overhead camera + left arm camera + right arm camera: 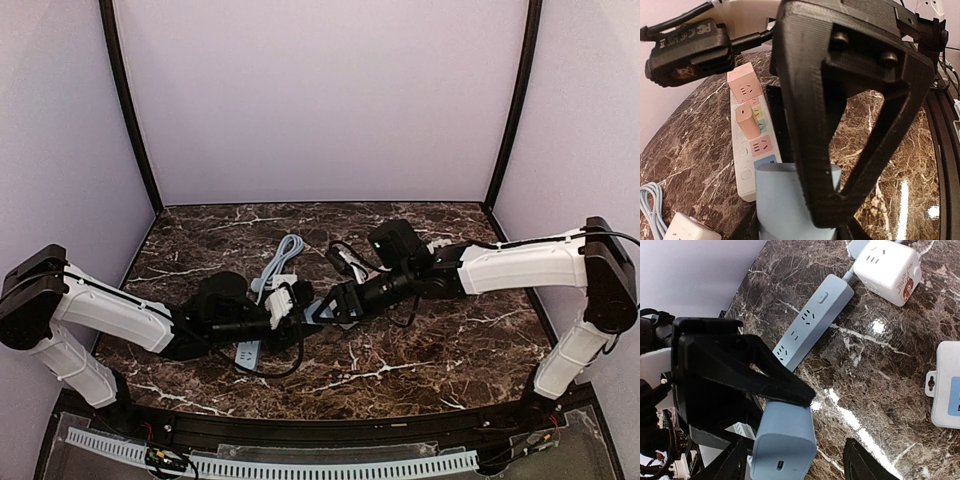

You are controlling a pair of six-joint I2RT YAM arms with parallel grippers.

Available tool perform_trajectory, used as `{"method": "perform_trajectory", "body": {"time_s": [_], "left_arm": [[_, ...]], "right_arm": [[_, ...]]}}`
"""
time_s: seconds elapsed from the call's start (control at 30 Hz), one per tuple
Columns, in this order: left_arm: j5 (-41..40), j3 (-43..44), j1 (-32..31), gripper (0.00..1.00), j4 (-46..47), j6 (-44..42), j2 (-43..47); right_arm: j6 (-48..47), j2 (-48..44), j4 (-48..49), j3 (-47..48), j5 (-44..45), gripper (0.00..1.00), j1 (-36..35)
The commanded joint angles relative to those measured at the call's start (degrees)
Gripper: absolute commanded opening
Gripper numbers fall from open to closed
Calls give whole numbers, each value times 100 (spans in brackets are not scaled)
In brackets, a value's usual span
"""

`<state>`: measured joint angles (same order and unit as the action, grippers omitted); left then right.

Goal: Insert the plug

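The plug (785, 437) is a light blue charger block with a small port on its end face. My left gripper (795, 222) is shut on it, holding it above the marble table; in the top view both grippers meet mid-table around the plug (316, 313). My right gripper (800, 465) straddles the same block with its jaws open. One finger sits close beside the block and the other finger (865, 460) stands apart from it. In the left wrist view the right gripper's black finger (840, 100) crosses in front of the plug (785, 200). A white power strip (746, 150) with coloured sockets lies just behind.
A pink plug (747, 120) stands in the white strip. A light blue power strip (810, 322) and a white cube socket (887, 270) lie further back, and a white box (946, 385) lies at the right. A black camera (687, 52) with its cable sits on my right arm.
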<state>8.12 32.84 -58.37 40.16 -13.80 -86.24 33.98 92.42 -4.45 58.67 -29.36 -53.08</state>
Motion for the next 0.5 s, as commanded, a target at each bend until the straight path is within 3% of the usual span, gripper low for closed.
{"method": "perform_trajectory", "body": {"time_s": [0.0,0.33,0.47], "left_arm": [[-296,94,-53,5,-161,-174,-38],[-663,318,-274,4,-228,-315,-317],[-988,369,-307,4,-249,-266,-333]], "right_arm": [[39,85,-316,158,-93,62,-5],[4,188,-364,287,-62,51,-18],[30,236,-368,300,-69,41,-42]]}}
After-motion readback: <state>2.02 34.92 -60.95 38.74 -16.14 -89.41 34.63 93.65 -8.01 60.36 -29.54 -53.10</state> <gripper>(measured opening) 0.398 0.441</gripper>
